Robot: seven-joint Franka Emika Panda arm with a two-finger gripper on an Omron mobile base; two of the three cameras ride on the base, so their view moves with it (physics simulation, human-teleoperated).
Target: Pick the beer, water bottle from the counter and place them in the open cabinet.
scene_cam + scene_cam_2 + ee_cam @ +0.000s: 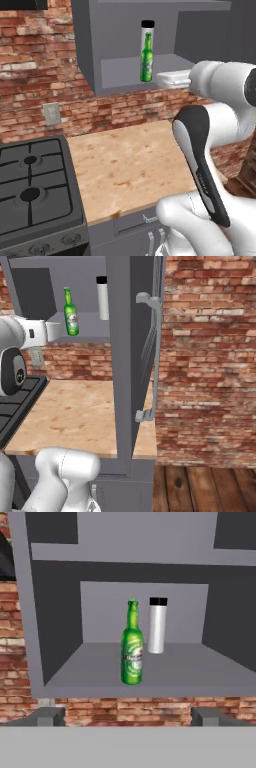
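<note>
The beer, a green bottle with a pale label, stands upright near the front of the shelf in the open cabinet. The water bottle, silver-grey with a black cap, stands upright just behind it, further in. My gripper hangs open in front of the shelf's edge, level with it, with nothing between its fingertips. In the left base view the beer covers most of the water bottle, and my gripper is just right of them. The counter below carries nothing.
A black gas stove adjoins the counter on the left. A wall socket sits on the brick wall behind. A grey cabinet door with a bar handle juts out on the right of the open cabinet.
</note>
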